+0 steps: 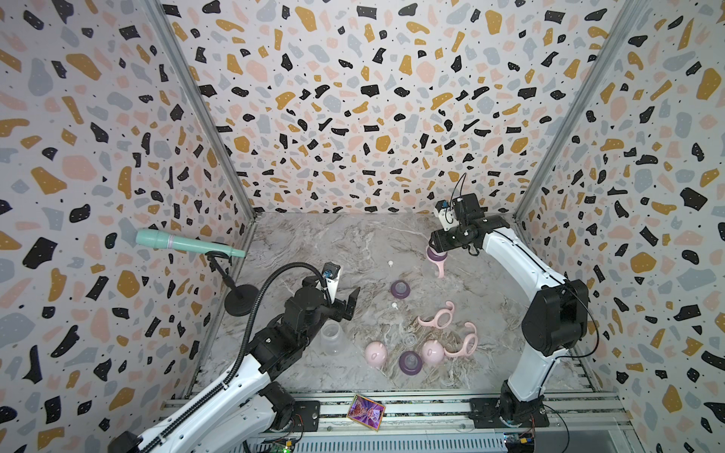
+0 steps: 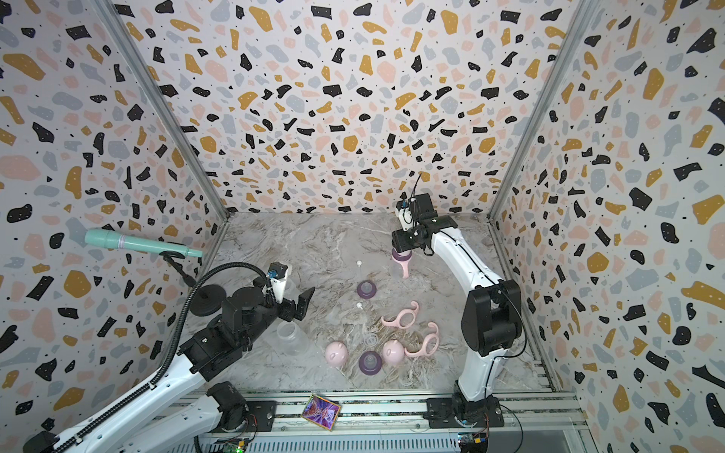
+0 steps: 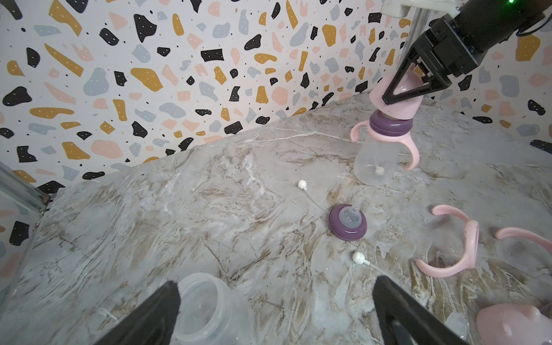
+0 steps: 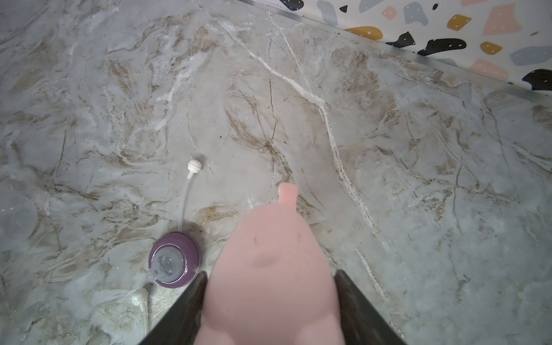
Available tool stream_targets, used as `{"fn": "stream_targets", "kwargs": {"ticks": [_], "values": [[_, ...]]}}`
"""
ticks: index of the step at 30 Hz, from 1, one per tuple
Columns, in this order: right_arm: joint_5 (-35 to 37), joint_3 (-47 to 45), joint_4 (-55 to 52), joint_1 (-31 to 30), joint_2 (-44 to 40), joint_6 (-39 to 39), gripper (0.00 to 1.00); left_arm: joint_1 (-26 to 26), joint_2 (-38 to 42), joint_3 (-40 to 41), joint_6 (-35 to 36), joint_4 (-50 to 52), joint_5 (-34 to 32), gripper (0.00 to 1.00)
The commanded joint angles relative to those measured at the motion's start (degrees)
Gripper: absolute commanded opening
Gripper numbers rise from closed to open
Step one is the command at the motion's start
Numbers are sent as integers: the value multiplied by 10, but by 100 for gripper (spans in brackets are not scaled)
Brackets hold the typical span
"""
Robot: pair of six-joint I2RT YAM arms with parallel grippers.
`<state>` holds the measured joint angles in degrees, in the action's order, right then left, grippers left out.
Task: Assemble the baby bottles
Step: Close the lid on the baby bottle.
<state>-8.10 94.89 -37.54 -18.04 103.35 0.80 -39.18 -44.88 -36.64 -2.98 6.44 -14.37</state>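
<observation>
Left wrist view shows the right hand (image 3: 403, 89) clamped on a pink dome cap (image 3: 403, 109), with one finger at each side of it. This cap sits tilted on the purple teat ring (image 3: 388, 127) of a standing bottle (image 3: 373, 161), and its lower rim touches the ring. Under the ring is the pink collar (image 3: 413, 146), whose two handles hang down along the clear body. The bottle stands upright on the marble surface (image 1: 314, 243), at the far side, near the back wall. In the right wrist view the cap fills the whole space between the two dark fingers (image 4: 185, 313).

The left hand (image 3: 277, 316) has its fingers wide apart and holds nothing. It hangs over the near left part of the surface, just beside an open clear bottle (image 1: 332, 338) that stands with its mouth up.

In both top views the other parts lie loose in the middle of the surface. A second teat ring (image 1: 400, 289) lies alone, and a thin straw goes from it to a white weight (image 1: 390, 263). Nearer to the front edge, one loose collar (image 1: 438, 318) and another collar (image 1: 467, 342) lie just beside each other. In front of them a spare cap (image 1: 376, 353), a third teat ring (image 1: 410, 361) and a further cap (image 1: 432, 352) stand in a row, the ring between the two caps.
</observation>
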Motion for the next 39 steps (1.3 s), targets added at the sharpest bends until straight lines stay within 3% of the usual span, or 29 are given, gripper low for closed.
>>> {"fn": "stream_targets", "kwargs": {"ticks": [1,30,39], "values": [[-1,7,-13,1,-2,7,50,0,-8,-31,12,-31,16,100],[4,-7,-17,-2,4,12,79,0,-65,-51,13,-51,38,100],[-106,-6,27,36,-63,15,86,0,-178,-102,-44,-140,16,97]]}}
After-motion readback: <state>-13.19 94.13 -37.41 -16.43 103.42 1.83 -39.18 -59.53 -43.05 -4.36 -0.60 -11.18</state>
